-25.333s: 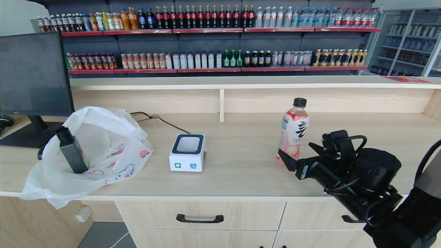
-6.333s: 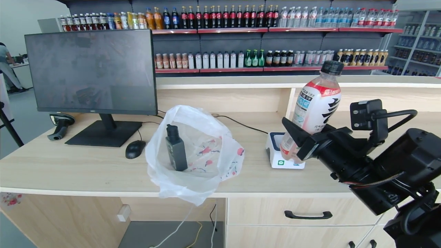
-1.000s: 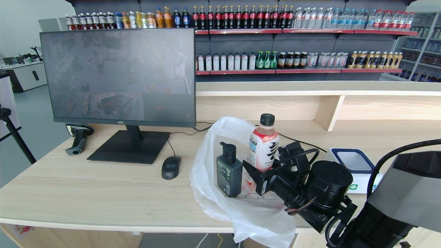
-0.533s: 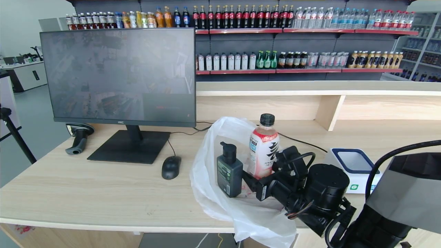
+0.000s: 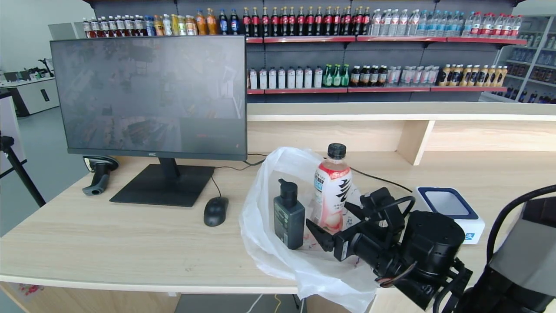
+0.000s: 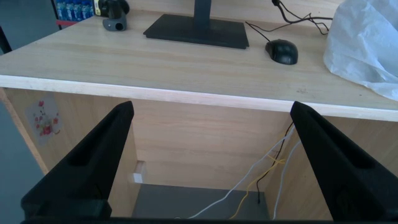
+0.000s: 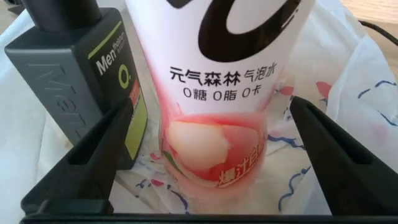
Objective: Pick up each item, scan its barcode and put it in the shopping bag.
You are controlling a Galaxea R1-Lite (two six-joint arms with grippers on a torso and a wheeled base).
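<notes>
- We see the drink bottle (image 5: pixel 332 191) standing upright inside the shopping bag (image 5: pixel 260 237), with its black cap above the bag's rim.
- At the bottle's 9 o'clock, just beside it, a dark pump bottle (image 5: pixel 289 219) stands upright in the same bag.
- The right gripper (image 5: pixel 335 224) is released. Its fingers are spread to either side of the bottle's lower part, and in the right wrist view we see each finger apart from the bottle.
- The bag sits on the table (image 5: pixel 108 248), and its plastic sags over the near edge.
- At the bag's 3 o'clock, near it, we find the white barcode scanner (image 5: pixel 449 211).
- At the bag's 9 o'clock lies a mouse (image 5: pixel 216 211), and at 10 o'clock stands a monitor (image 5: pixel 150 95).
- A handheld scanner (image 5: pixel 99 174) rests at the monitor's 8 o'clock.
- The left gripper (image 6: pixel 211 155) is spread wide and grasps nothing, low in front of the table's near edge.
</notes>
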